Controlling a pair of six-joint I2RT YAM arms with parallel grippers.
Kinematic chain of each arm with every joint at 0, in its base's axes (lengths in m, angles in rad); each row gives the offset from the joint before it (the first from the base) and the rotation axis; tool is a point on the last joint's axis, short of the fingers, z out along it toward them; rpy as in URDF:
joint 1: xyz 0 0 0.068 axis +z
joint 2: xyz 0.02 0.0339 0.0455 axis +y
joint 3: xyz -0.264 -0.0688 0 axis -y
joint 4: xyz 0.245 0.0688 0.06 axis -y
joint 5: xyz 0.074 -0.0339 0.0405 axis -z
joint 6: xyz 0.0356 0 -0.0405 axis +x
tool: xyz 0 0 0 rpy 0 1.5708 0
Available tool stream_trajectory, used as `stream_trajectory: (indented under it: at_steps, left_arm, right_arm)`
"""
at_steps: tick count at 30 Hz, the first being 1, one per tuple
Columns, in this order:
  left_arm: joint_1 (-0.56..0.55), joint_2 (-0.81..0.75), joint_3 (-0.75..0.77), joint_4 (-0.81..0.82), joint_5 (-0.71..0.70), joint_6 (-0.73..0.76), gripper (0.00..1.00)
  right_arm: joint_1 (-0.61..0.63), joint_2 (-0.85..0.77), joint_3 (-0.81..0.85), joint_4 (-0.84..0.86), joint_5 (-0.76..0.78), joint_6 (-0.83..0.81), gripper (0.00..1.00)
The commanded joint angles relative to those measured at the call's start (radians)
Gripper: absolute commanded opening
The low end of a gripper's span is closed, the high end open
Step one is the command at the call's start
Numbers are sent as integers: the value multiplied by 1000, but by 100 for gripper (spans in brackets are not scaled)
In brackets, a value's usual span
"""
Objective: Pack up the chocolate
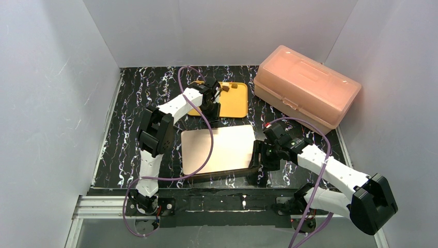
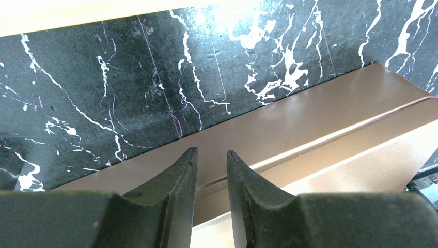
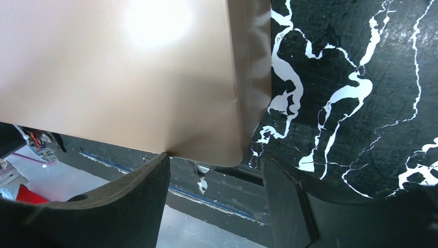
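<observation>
- The left claw (image 2: 212, 154) is hovering by the orange tray (image 1: 236, 107), its fingers barely parted and gripping nothing.
- The chocolate (image 1: 226, 88) is sitting at the tray's far edge.
- The right claw (image 3: 215, 159) is gaping wide, straddling the near right corner of the tan box (image 1: 222, 147).

One tray (image 1: 233, 107), one box (image 1: 227, 147), one case (image 1: 304, 85)

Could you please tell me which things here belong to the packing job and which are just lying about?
Job: chocolate pieces, orange tray under them, rose-gold box.
Lying about, apparently: closed pink plastic case, far right.
</observation>
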Motion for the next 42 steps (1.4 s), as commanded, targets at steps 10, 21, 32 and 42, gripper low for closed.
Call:
stream_trajectory:
  at_steps: [10,21,32,42]
  left_arm:
    - [-5,-36,63,-84,-81,38,27]
    - [25,-145,234,-206,-316,59,35]
    - [24,-653,-381,-173,-285,-139,28]
    - [14,-798,-662,-118,-174,-226,20]
  right_arm:
    - [-9,30,100,-34,190,-6,74]
    - [-13,72,121,-25,181,-37,71]
    - [-14,84,128,-23,180,-68,71]
    - [-17,101,138,-22,177,-80,71]
